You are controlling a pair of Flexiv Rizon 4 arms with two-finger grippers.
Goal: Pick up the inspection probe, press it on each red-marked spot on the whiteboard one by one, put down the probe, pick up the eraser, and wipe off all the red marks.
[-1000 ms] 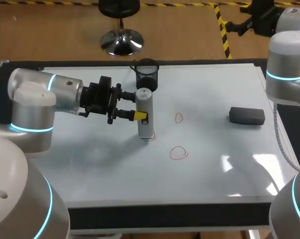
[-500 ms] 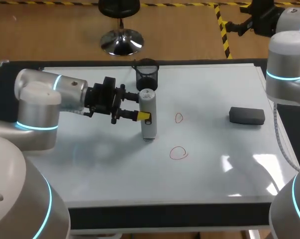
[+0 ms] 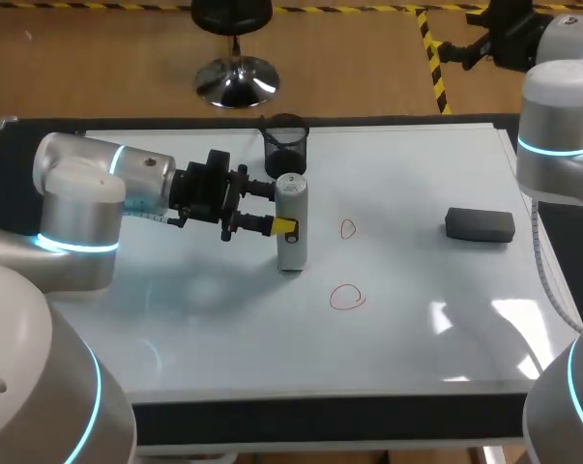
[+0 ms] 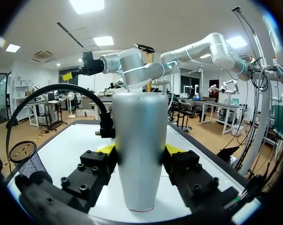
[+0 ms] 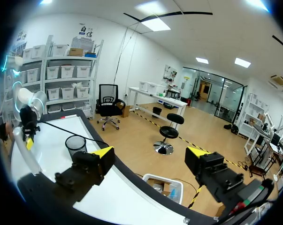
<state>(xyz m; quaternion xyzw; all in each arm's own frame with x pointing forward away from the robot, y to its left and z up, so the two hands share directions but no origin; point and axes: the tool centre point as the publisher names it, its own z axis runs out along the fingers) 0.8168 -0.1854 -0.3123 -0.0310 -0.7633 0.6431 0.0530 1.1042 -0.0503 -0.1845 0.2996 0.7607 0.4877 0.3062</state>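
**A:** Which step is this, anyone?

**B:** Pressing, I reckon. The left gripper (image 3: pixel 285 226) is clamped on the inspection probe (image 3: pixel 291 208) from both sides. The probe is upright around mid-whiteboard (image 3: pixel 204 329), with a bit of red line (image 4: pixel 142 209) showing at its foot. Two more marks are to its right: a small loop (image 3: pixel 347 229), and a bigger loop (image 3: pixel 347 297) nearer. The next move probably calls for a lift, a short hop right and a straight press down.

**A:** And the eraser?

**B:** The eraser (image 3: pixel 480 224) lies over on the right, nobody near it. The right gripper (image 5: pixel 150 164) is wide open and empty, up past the far right corner.

**A:** Any labels?

**B:** Some small print on the probe's top, nothing legible on the eraser, tbh.
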